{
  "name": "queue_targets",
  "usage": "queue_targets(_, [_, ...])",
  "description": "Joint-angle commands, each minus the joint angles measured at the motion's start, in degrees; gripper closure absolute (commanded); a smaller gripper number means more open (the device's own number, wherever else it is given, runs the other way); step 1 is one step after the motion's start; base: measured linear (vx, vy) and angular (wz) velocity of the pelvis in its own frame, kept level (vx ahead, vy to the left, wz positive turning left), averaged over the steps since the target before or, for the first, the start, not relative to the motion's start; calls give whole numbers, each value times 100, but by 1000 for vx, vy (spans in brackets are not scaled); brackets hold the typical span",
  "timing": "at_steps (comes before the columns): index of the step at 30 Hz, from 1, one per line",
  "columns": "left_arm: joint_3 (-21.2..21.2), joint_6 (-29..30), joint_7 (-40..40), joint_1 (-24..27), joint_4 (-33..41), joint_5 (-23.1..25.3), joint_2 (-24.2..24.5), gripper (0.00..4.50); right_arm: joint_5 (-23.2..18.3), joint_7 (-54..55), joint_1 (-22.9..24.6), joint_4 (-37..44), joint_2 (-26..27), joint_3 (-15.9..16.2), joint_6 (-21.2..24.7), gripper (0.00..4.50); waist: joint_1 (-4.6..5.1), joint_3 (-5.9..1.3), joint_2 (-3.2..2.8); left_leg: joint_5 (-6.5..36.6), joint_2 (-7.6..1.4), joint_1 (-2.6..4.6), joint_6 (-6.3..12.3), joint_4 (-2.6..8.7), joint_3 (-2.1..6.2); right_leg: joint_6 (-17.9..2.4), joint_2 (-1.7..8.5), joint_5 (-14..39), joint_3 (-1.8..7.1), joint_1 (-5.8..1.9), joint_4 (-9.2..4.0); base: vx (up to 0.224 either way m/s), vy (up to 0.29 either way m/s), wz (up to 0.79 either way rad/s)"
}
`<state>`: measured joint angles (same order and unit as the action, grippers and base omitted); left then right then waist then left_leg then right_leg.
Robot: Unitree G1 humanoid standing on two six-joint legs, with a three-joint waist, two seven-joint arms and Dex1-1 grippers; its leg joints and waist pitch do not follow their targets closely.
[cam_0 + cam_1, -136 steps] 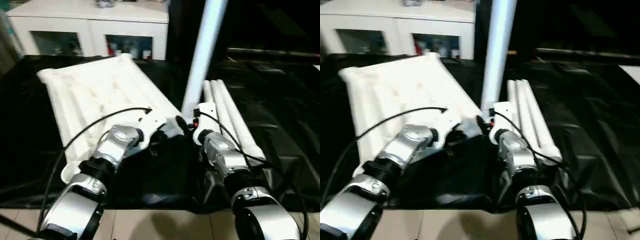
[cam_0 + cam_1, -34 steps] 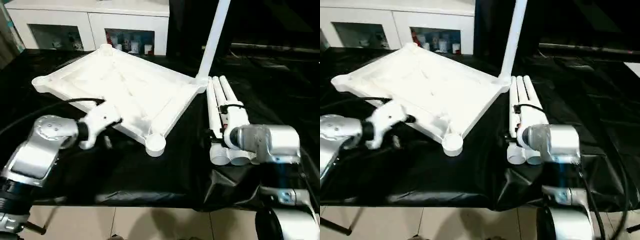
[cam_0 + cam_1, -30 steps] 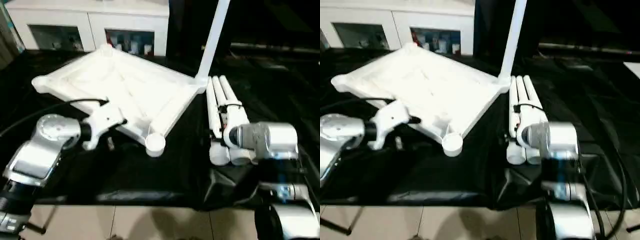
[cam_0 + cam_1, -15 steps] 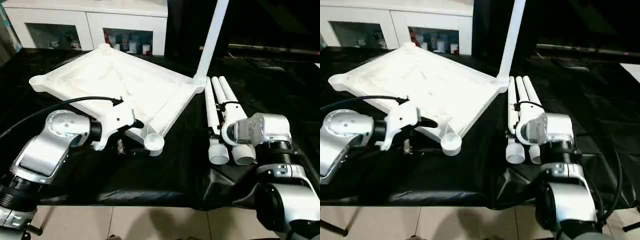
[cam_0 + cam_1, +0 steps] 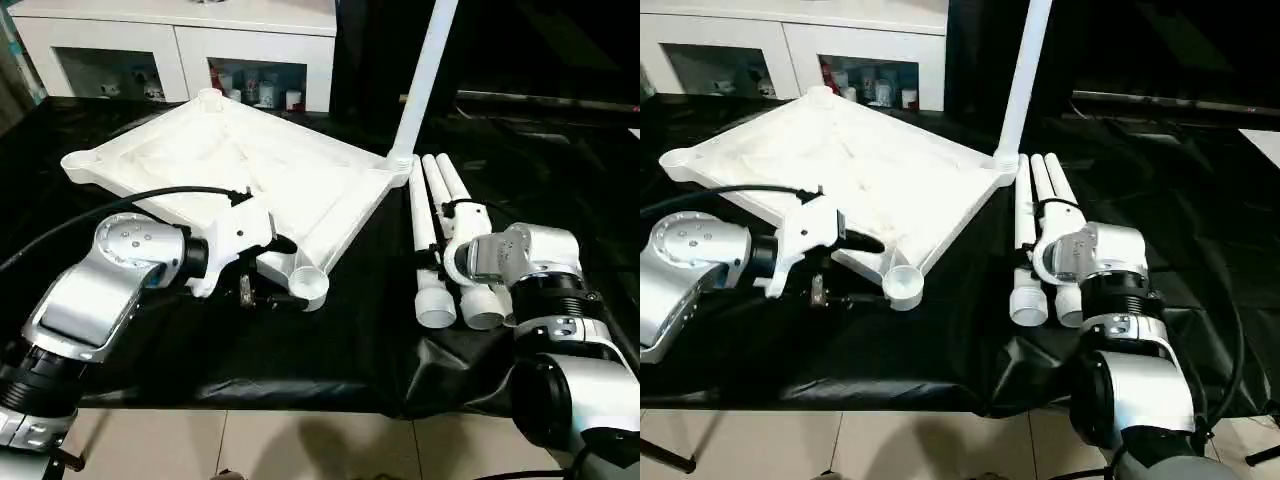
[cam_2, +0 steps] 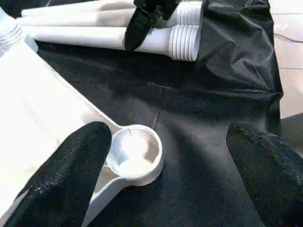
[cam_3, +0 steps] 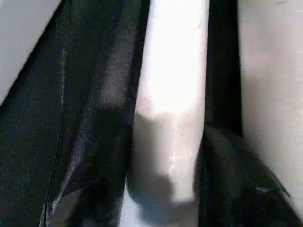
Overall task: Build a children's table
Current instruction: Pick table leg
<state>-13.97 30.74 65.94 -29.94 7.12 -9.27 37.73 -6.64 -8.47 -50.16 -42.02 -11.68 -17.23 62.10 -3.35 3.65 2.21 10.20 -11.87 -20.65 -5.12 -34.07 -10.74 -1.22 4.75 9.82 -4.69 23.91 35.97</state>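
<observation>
Tabletop lay ribbed side up on the black sheet, filling the upper left of the head view, with one leg standing upright in its far right corner socket. Three loose legs lay side by side right of centre, threaded ends toward the camera. The left gripper sat at the lower left of the head view with its fingers spread wide, one pad just beside the near corner socket, the other well out over the sheet. The right gripper reached down onto the loose legs; its fingers bracketed one leg, though I could not tell whether they pinched it
</observation>
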Motion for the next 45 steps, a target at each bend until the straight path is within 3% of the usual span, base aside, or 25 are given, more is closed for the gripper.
queue_targets(1, [-46, 20, 28, -96, 12, -36, 7, 0, -75, 90, -92, -80, -14, -111, -66, 234, 0, -440, -46, 759, -60, 42, -334, 349, 14, -860, 260, 1192, 298, -340, -374, 0, 0, 0])
queue_targets(9, [-56, 35, 31, -150, -33, -64, 13, 0, -195, 259, 26, 41, 41, -220, -71, 264, 4, -444, -89, 861, -55, 56, -371, 348, 18, -927, 249, 1104, 294, -342, -371, 0, 0, 0])
queue_targets(10, [-48, 39, 31, -160, -41, -72, 9, 0, -214, 277, 58, 137, 60, -257, -75, 264, -1, -444, -113, 865, -53, 54, -380, 348, 25, -938, 249, 1078, 293, -347, -363, 0, 0, 0])
queue_targets(15, [18, -1, 26, -205, -113, -99, 5, 0, -287, 469, 221, 754, 171, -383, -83, 264, -2, -450, -111, 850, -52, 61, -384, 352, 24, -936, 243, 1000, 292, -351, -363, 0, 0, 0])
queue_targets(19, [263, -167, -186, -290, -218, -241, -246, 0, -455, 795, 748, 2169, 605, -644, -1037, 264, -19, -453, -119, 740, -54, 50, -377, 354, 20, -857, 254, 886, 306, -352, -360, 0, 0, 0])
queue_targets(20, [263, -167, -186, -290, -218, -241, -246, 0, -455, 795, 748, 2169, 605, -644, -1037, 264, -15, -462, -116, 757, -54, 60, -372, 354, 24, -868, 251, 896, 301, -353, -347, 0, 0, 0])
queue_targets(21, [356, -254, -302, -329, -277, -295, -383, 0, -583, 854, 985, 2657, 833, -762, -1513, 264, -16, -462, -139, 765, -53, 56, -373, 364, 35, -874, 246, 915, 298, -363, -344, 0, 0, 0])
queue_targets(22, [356, -254, -302, -329, -277, -295, -383, 0, -583, 854, 985, 2657, 833, -762, -1513, 264, -12, -445, -128, 838, -53, 53, -361, 359, 21, -815, 245, 972, 315, -340, -372, 0, 0, 0])
queue_targets(23, [577, -341, -558, -390, -387, -469, -700, 0, -654, 840, 1243, 3101, 1038, -789, -1961, 264, 3, -446, -141, 854, -46, 45, -387, 376, 44, -806, 231, 1065, 311, -365, -361, 0, 0, 0])
queue_targets(24, [600, -350, -586, -397, -400, -485, -733, 0, -659, 833, 1269, 3141, 1056, -789, -2010, 264, -11, -435, -148, 964, -40, 82, -373, 352, 3, -768, 228, 1099, 339, -310, -412, 0, 0, 0])
queue_targets(25, [723, -405, -755, -437, -479, -582, -916, 0, -665, 788, 1419, 3365, 1134, -745, -2257, 264, -17, -444, -150, 1013, -48, 111, -371, 352, 11, -797, 230, 1110, 337, -299, -407, 0, 0, 0])
queue_targets(27, [1194, -507, -1453, -633, -842, -909, -1606, 0, -545, 642, 1819, 3895, 1287, -538, -3337, 264, -29, -450, -117, 1035, -40, 63, -299, 358, 21, -815, 230, 1133, 335, -343, -421, 0, 0, 0])
queue_targets(32, [1624, -491, -1995, -853, -1194, -1248, -2168, 0, -665, 125, 2082, 4383, 1369, -293, -4140, 264, 21, -435, -79, 1015, -4, 10, -136, 342, 21, -645, 213, 1359, 335, -373, -459, 0, 0, 0])
queue_targets(34, [1826, -261, -2205, -1049, -1322, -1478, -2434, 0, -833, -743, 2220, 4582, 1175, 212, -4150, 264, 25, -438, -69, 994, 6, -4, -44, 330, 27, -614, 195, 1438, 327, -395, -475, 0, 0, 0])
queue_targets(36, [1917, 74, -2207, -1188, -1322, -1738, -2590, 0, -1076, -1370, 2279, 4662, 1025, 528, -3803, 265, 31, -426, -65, 973, -10, -18, 59, 335, 42, -652, 200, 1414, 324, -402, -478, 0, 0, 0])
queue_targets(37, [1917, 74, -2207, -1188, -1322, -1738, -2590, 0, -1076, -1370, 2279, 4662, 1025, 528, -3803, 265, 37, -425, -56, 1005, -16, -10, 108, 332, 43, -664, 208, 1556, 319, -389, -493, 0, 0, 0])
queue_targets(38, [1899, 342, -2145, -1265, -1295, -1933, -2655, 0, -1324, -1708, 2276, 4643, 919, 675, -3451, 266, 45, -415, -30, 1012, -13, -8, 119, 325, 38, -664, 203, 1678, 324, -370, -512, 0, 0, 0])
queue_targets(39, [1882, 439, -2122, -1286, -1286, -1981, -2666, 0, -1396, -1825, 2269, 4641, 875, 726, -3335, 266, 39, -416, -40, 1014, -6, 6, 136, 322, 35, -687, 193, 1712, 320, -372, -510, 0, 0, 0])
queue_targets(42, [1781, 847, -2062, -1408, -1269, -2193, -2738, 0, -1713, -2482, 2248, 4658, 604, 1056, -2854, 266, -4, -425, -56, 885, -35, 9, 168, 319, 40, -826, 187, 1372, 336, -372, -478, 0, 0, 0])
queue_targets(45, [1916, 1183, -2357, -1602, -1401, -2418, -2938, 0, -1918, -2951, 2260, 4699, 437, 1228, -2751, 266, -58, -436, -57, 878, -44, 28, 138, 308, 29, -887, 204, 1320, 338, -358, -479, 0, 0, 0])
